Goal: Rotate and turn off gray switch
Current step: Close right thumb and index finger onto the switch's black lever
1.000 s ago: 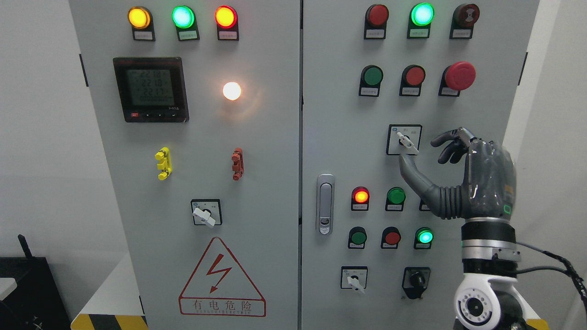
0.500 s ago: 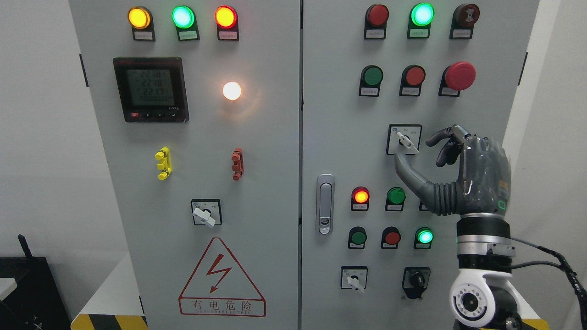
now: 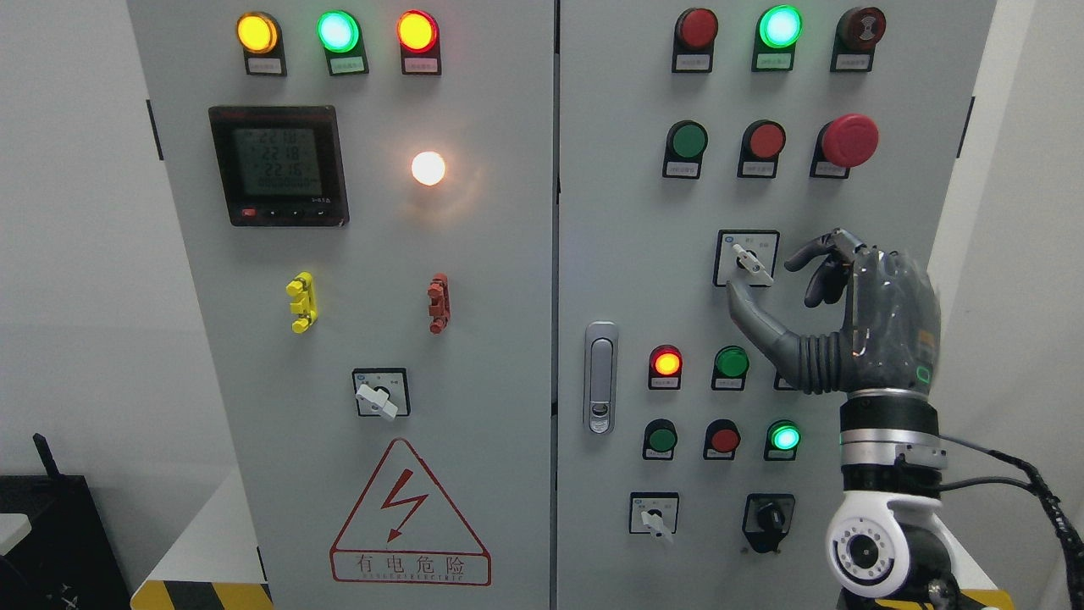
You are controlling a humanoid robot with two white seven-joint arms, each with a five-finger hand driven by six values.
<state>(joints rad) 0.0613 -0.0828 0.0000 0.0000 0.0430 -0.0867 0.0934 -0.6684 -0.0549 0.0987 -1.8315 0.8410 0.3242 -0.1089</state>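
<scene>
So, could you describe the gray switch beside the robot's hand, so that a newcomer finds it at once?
Look at the right cabinet door, below the big red mushroom button. The gray switch sits on a black-framed white plate, just left of the right hand. It is the only rotary switch in the door's upper half, its pale lever slanting down-right.

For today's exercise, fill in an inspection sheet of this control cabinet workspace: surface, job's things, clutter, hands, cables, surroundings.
Surface: grey cabinet door, upright, lamps lit.
Job's things: gray switch, lever pointing lower right, not gripped.
Clutter: nothing seen.
Hands: right hand beside the switch, thumb just below it, fingers curled to its right, holding nothing; left not in view.
Cables: black cable trailing from the right wrist.
Surroundings: white wall; black box at lower left.
</scene>
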